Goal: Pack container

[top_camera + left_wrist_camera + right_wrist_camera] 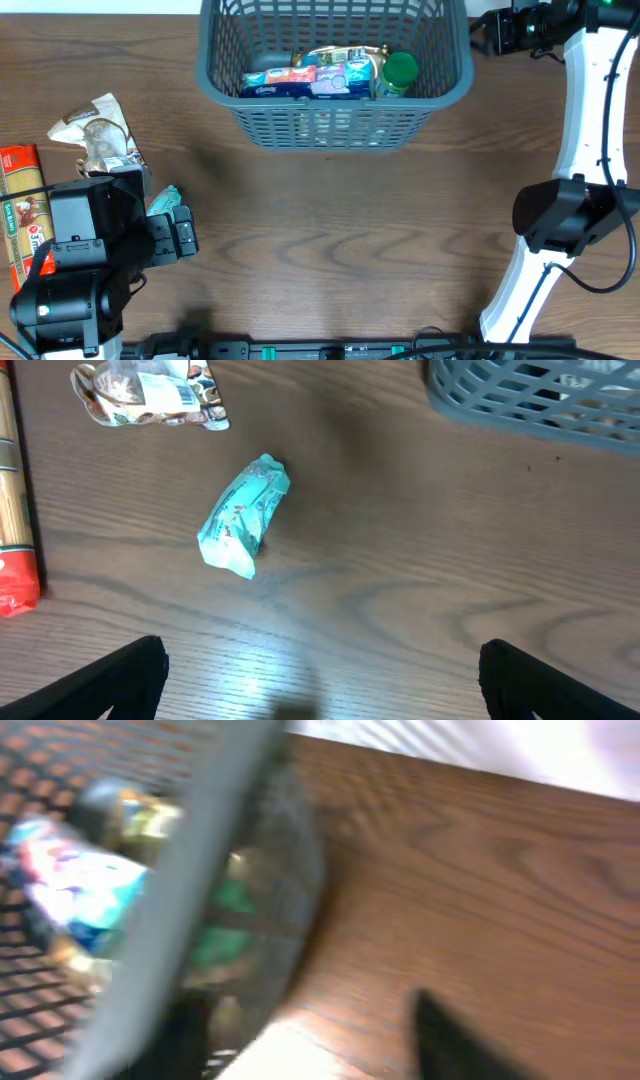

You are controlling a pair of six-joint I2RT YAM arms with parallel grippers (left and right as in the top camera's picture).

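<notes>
The dark grey slotted container [335, 120] stands at the table's far middle. It holds a blue tissue pack [300, 85], a gold bag [350, 58] and a green-lidded jar [398, 72]. A small teal packet [243, 515] lies on the table, also seen overhead [165, 200]. My left gripper [320, 680] is open and empty, high above the table. My right gripper [310, 1040] is open and empty beside the container's right wall [190, 870]; its view is blurred.
A crumpled snack bag [100, 135] lies at the left, also in the left wrist view [145, 395]. A red-and-yellow pasta pack [25, 215] lies along the left edge. The container's corner [540, 400] shows top right in the left wrist view.
</notes>
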